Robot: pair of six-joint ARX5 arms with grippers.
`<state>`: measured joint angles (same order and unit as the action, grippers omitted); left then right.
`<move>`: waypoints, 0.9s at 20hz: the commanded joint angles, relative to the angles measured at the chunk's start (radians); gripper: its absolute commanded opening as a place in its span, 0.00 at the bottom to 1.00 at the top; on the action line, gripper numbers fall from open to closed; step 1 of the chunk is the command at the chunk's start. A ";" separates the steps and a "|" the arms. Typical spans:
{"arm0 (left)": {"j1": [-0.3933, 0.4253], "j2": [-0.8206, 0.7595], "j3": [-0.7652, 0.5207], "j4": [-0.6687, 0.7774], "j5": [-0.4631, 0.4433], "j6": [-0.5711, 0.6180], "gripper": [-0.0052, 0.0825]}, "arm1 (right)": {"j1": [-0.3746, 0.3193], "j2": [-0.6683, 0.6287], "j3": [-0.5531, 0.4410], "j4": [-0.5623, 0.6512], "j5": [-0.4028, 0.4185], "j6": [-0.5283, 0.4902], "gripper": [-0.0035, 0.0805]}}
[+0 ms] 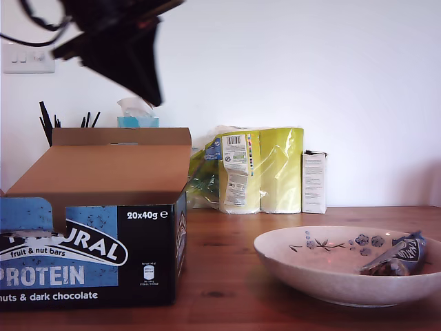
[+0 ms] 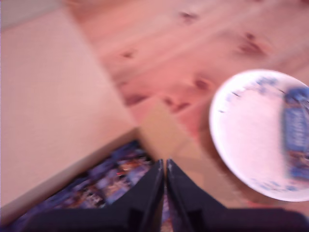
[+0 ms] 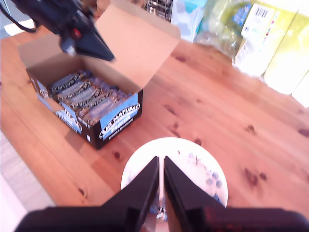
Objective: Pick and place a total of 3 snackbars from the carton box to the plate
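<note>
A plain white wall (image 1: 358, 76) stands behind a knotty pine surface (image 1: 227, 262), lit by soft even daylight. A white switch plate (image 1: 28, 58) sits on the wall at the exterior view's upper left.

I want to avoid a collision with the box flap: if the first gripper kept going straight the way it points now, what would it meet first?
Probably the snackbars inside the carton box; my first gripper points into its open top, though blur leaves depth unclear.

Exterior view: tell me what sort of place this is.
Probably a home, perhaps a kitchen or dining room: a pine table, paper rolls against a white wall, a light switch, a tissue box.
</note>
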<state>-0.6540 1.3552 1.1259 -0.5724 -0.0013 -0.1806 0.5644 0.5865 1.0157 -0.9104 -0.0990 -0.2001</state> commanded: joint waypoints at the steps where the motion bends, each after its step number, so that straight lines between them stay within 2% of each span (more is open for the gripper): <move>1: 0.006 0.038 -0.055 -0.011 0.006 -0.007 0.03 | -0.003 -0.003 -0.022 0.025 -0.005 0.002 0.03; 5: 0.041 0.074 -0.080 -0.033 0.021 -0.038 0.03 | -0.003 0.000 -0.022 0.034 -0.002 0.002 0.03; 9: 0.081 0.104 -0.082 -0.063 0.092 -0.095 0.04 | -0.003 0.000 -0.022 0.035 -0.002 0.001 0.03; 10: 0.093 0.129 -0.082 -0.064 0.127 -0.109 0.10 | -0.003 0.000 -0.022 0.035 -0.003 0.001 0.03; 12: 0.113 0.186 -0.082 -0.054 0.217 -0.109 0.35 | -0.003 0.000 -0.022 0.034 -0.002 0.001 0.03; 13: 0.121 0.215 -0.082 -0.038 0.257 -0.109 0.44 | -0.003 0.000 -0.022 0.034 -0.002 0.001 0.03; 16: 0.131 0.293 -0.082 0.014 0.348 -0.109 0.45 | -0.003 0.000 -0.022 0.029 0.002 0.001 0.03; 18: 0.142 0.334 -0.082 0.036 0.372 -0.111 0.45 | -0.003 0.000 -0.022 0.028 0.003 0.001 0.03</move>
<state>-0.5201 1.6794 1.0569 -0.5484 0.3618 -0.2882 0.5644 0.5865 1.0153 -0.8867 -0.0967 -0.2001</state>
